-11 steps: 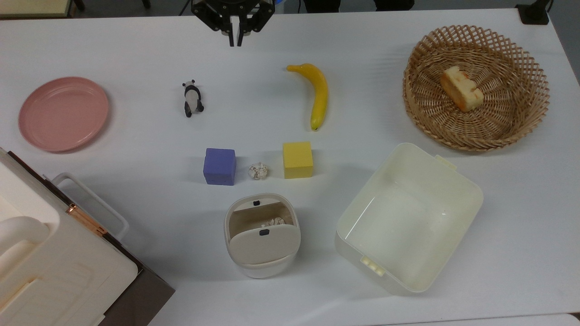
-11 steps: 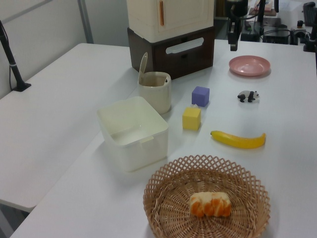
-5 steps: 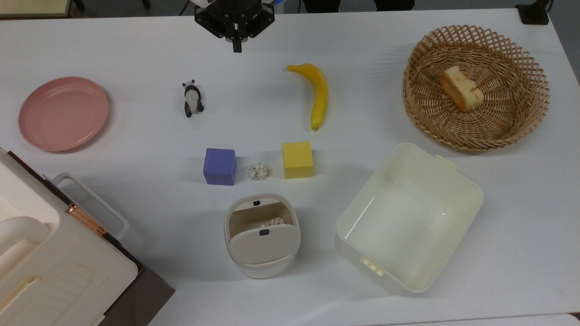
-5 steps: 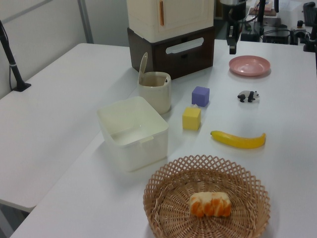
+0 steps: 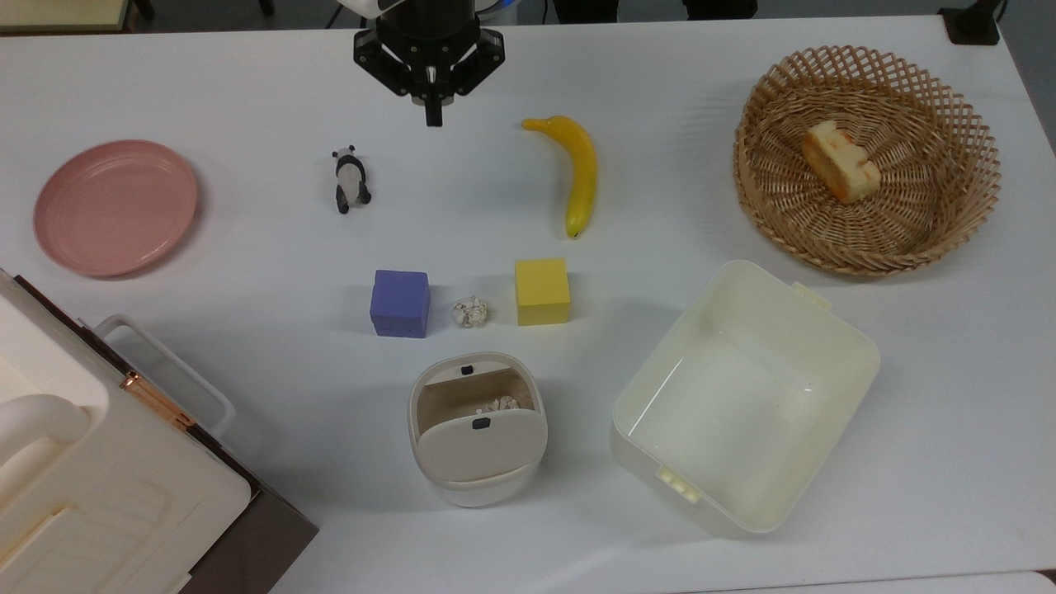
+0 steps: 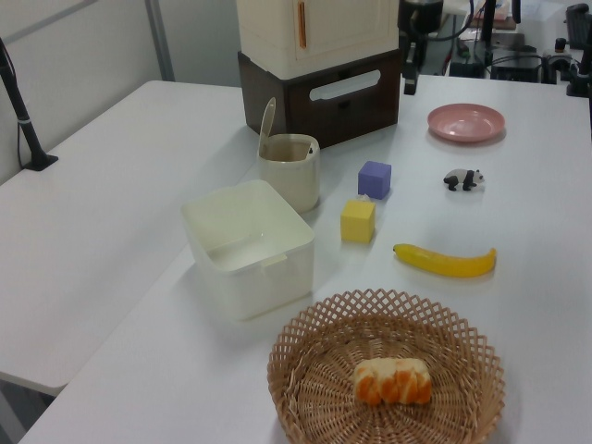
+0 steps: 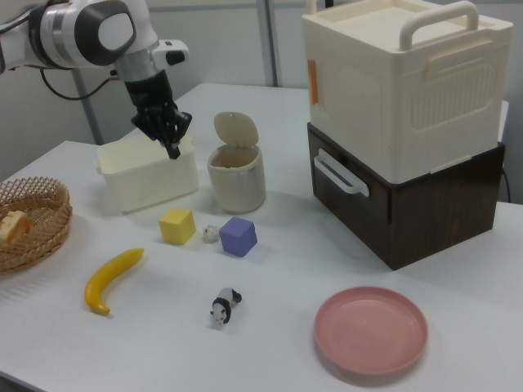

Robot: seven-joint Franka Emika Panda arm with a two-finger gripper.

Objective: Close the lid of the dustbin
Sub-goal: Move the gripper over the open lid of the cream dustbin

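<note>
Top view: gripper (image 5: 432, 120), fingers apparently pressed together and empty, has advanced from the table's far edge toward the dustbin (image 5: 477, 429), lid (image 5: 481, 445) still upright.

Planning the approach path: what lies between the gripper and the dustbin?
In the top view, the gripper and dustbin are separated by bare table, then a paper ball flanked by the blue cube and yellow cube.
</note>
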